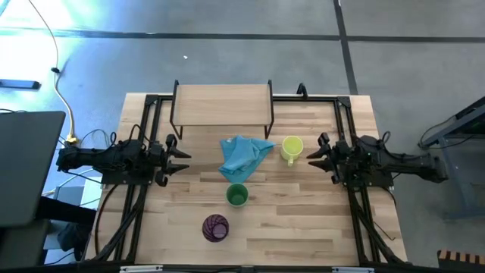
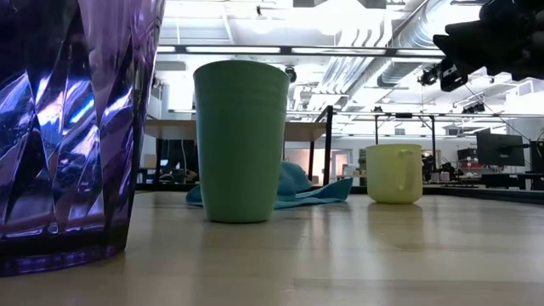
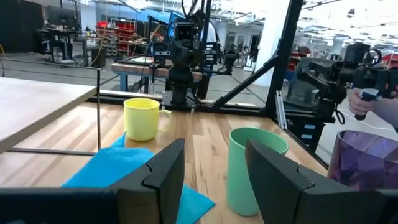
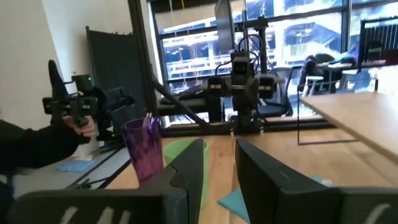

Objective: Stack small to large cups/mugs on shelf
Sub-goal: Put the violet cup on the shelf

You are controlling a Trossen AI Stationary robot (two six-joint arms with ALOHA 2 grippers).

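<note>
Ribbed purple tumbler [image 1: 215, 227], smooth green cup [image 1: 237, 196], left claw [image 1: 182, 157] apart, right claw [image 1: 312, 154] apart.

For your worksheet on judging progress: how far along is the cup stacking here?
Nothing looks done: the shelf is bare. The yellow mug, green cup and purple tumbler stand apart on the table. Nothing is in hand; the left gripper and right gripper wait empty at the sides. All nesting and shelving remains.

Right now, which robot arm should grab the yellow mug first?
Probably the right gripper: the yellow mug stands just beside it, nothing between. The left gripper has the blue cloth in its way.
</note>
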